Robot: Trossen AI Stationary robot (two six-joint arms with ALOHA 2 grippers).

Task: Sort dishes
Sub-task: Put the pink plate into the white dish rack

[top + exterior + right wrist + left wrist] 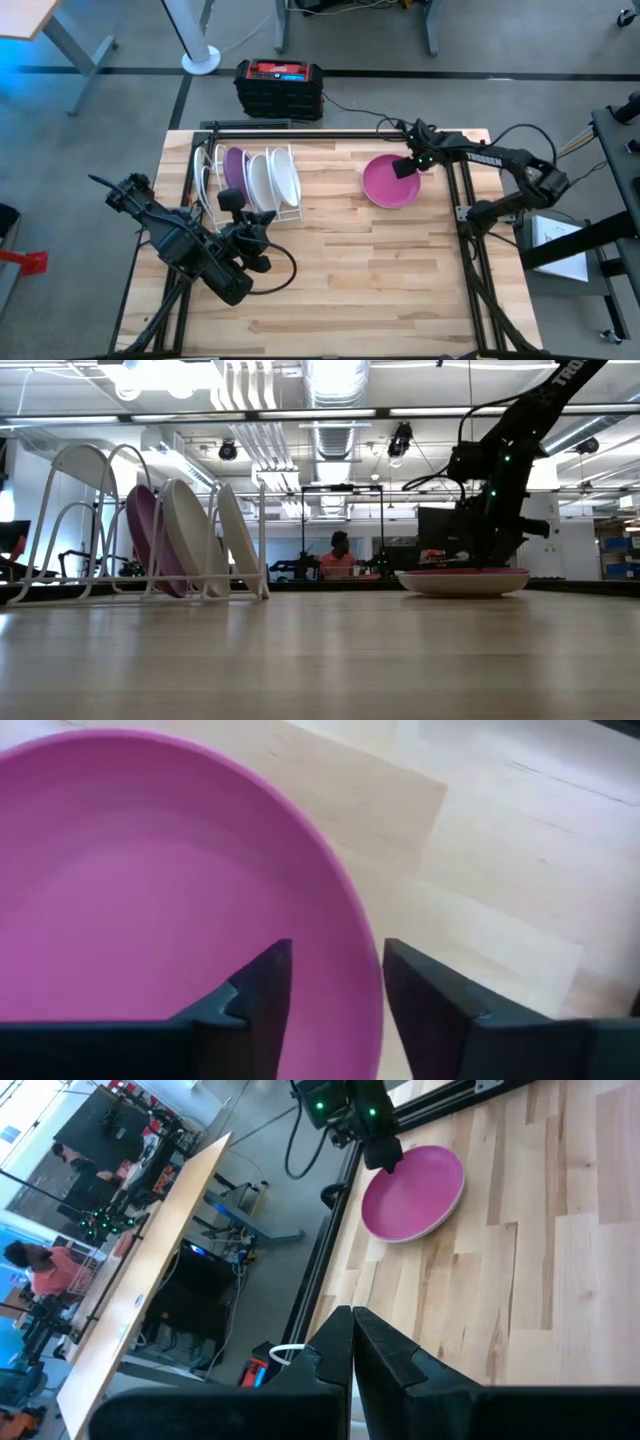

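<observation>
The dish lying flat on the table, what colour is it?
Magenta pink inside; the dish shows best in the right wrist view, with the right gripper straddling its rim.

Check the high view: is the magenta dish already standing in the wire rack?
No. The magenta dish lies flat on the table, apart from the rack, with the right gripper at its rim.
</observation>
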